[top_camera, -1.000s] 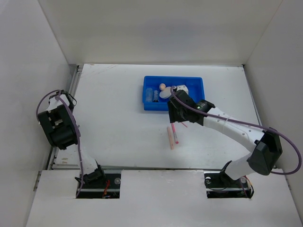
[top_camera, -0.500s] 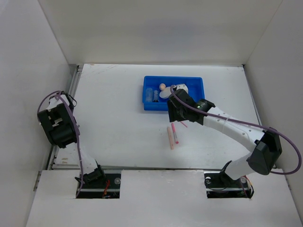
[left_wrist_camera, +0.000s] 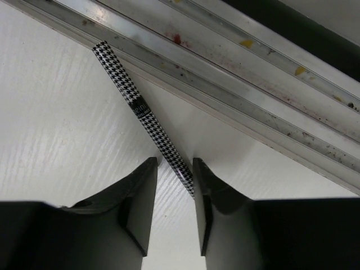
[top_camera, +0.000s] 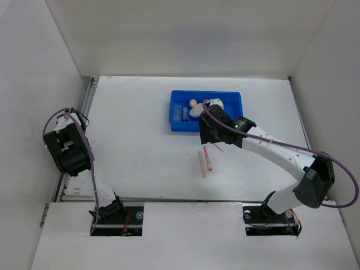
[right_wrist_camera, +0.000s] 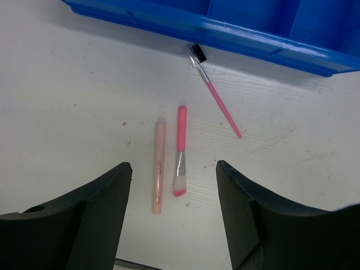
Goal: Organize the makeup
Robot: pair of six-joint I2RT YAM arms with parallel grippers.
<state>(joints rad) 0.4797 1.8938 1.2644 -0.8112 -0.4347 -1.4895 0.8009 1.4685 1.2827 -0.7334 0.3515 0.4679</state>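
My left gripper (left_wrist_camera: 173, 169) is low over the table by the left rail, its jaws a narrow gap apart. The end of a thin black-and-white houndstooth pencil (left_wrist_camera: 140, 107) lies between them, against the right finger. In the top view this gripper (top_camera: 67, 149) hides the pencil. My right gripper (right_wrist_camera: 173, 169) is wide open and empty above a peach pencil (right_wrist_camera: 159, 169) and a pink flat brush (right_wrist_camera: 181, 135). A thin pink brow brush (right_wrist_camera: 216, 101) lies beside the blue tray (right_wrist_camera: 225, 31). In the tray (top_camera: 183, 127) sit a peach sponge (top_camera: 193, 103), a clear tube (top_camera: 177, 111) and a cream puff (top_camera: 216, 104).
An aluminium rail (left_wrist_camera: 253, 84) runs along the table's left edge, right beside the houndstooth pencil. White walls enclose the table on three sides. The right arm (top_camera: 270, 149) stretches over the table's right half.
The left arm has shifted slightly at the left edge. The right gripper and the items on the table have stayed put.
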